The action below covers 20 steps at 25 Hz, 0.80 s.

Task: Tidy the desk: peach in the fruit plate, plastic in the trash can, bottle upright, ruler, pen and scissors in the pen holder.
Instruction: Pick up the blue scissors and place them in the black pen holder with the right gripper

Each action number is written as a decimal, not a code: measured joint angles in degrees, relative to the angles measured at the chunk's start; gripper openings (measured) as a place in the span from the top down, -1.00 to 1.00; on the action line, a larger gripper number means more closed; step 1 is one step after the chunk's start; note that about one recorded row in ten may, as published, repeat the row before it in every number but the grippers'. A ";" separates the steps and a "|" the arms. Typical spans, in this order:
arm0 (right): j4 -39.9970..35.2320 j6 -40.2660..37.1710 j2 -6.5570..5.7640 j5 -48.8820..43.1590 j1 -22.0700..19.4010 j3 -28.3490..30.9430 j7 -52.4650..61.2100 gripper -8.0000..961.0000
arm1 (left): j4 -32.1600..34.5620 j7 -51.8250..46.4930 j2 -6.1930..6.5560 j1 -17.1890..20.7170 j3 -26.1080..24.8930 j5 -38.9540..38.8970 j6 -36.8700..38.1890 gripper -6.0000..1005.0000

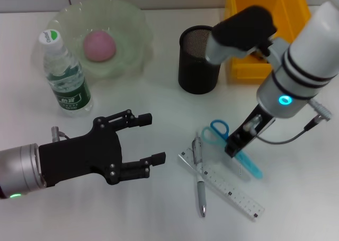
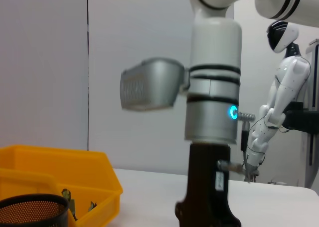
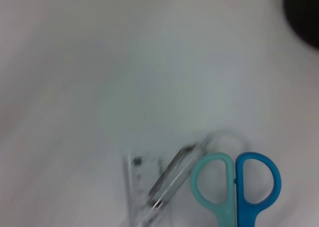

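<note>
Peach: round, pink, sitting in translucent fruit plate, far-left corner of desk.
Pen holder: black mesh cylinder, contents hidden.
Scissors: blue-handled, held in right gripper.
Right gripper: holding scissors; closed around them.
Left gripper: hovering spread wide, gripping nothing.

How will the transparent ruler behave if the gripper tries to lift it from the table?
The ruler lies flat and thin on the table, so fingers probably slip before getting under it. Its clear plastic looks smooth, likely slippery. The pen lies across it and may roll away.
</note>
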 joint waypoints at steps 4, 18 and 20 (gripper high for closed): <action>-14.85 -1.38 -0.12 -4.41 -5.54 7.23 -0.22 0.52 | 0.00 0.00 0.01 0.17 -0.16 -0.22 0.13 -0.57; -25.79 35.72 -0.11 36.69 -28.64 13.87 -46.99 0.52 | 0.01 -0.47 -0.07 -0.19 -0.44 -0.54 0.30 -0.57; -18.32 38.11 -0.07 47.90 -29.30 13.38 -61.44 0.52 | 0.01 -0.49 -0.08 -0.27 -0.45 -0.54 0.30 -0.57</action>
